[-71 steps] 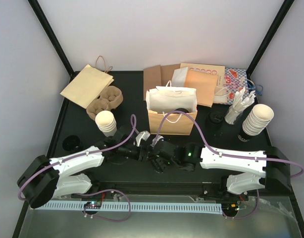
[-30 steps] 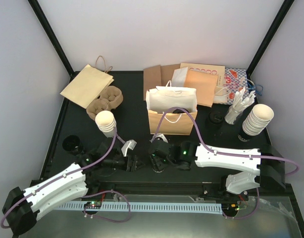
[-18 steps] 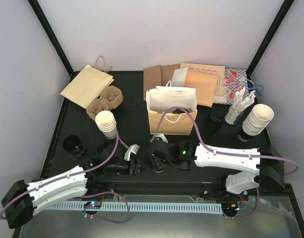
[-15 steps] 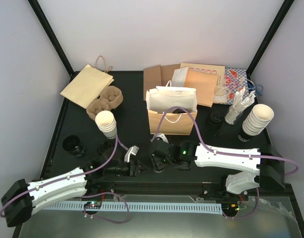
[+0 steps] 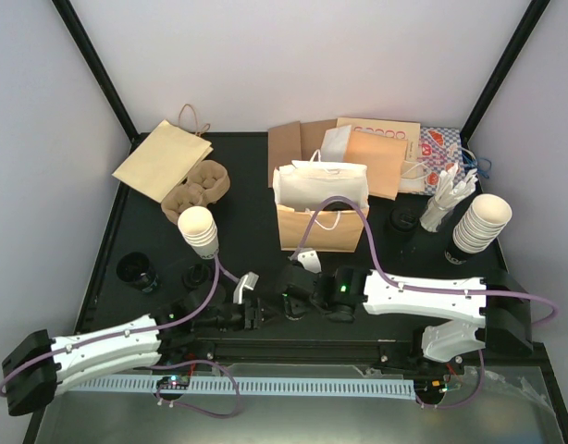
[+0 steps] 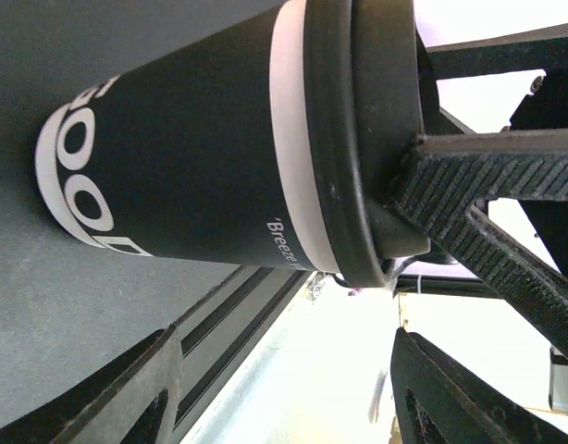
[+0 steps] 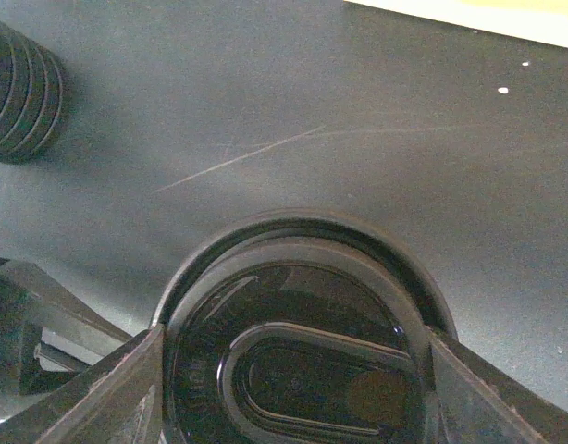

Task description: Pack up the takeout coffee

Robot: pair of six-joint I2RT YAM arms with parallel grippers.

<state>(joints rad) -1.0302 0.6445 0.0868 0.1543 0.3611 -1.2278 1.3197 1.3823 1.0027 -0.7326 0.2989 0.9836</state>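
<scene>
While the right gripper (image 5: 290, 305) clamped the coffee cup (image 6: 173, 157) by its lid (image 7: 298, 356), you had little margin on the near side. The cup stood close to the front edge of the table (image 5: 256, 208), and the edge rail (image 6: 238, 310) showed just past it in the left wrist view. Toward the back you had bare black surface up to the brown bag (image 5: 321, 236). That bag stood upright with its top open, showing its white inside. A stack of lidless cups (image 5: 199, 229) stood well off to the left.

Your left gripper (image 5: 256, 314) sat just beside the cup, jaws wide apart with nothing between them and the cup ahead of its fingertips.

From overhead the cup was nearly lost under the two gripper heads, dark on dark. You could not tell whether its base rested on the table or hung just above it. The right wrist view cut off the near part of the lid, and a ribbed black thing (image 7: 20, 92) was clipped by its left edge.

The cup's body looked dark with large white lettering, only partly readable, and a cream band under the rim. Its black lid was round with an oval shape in the top.
</scene>
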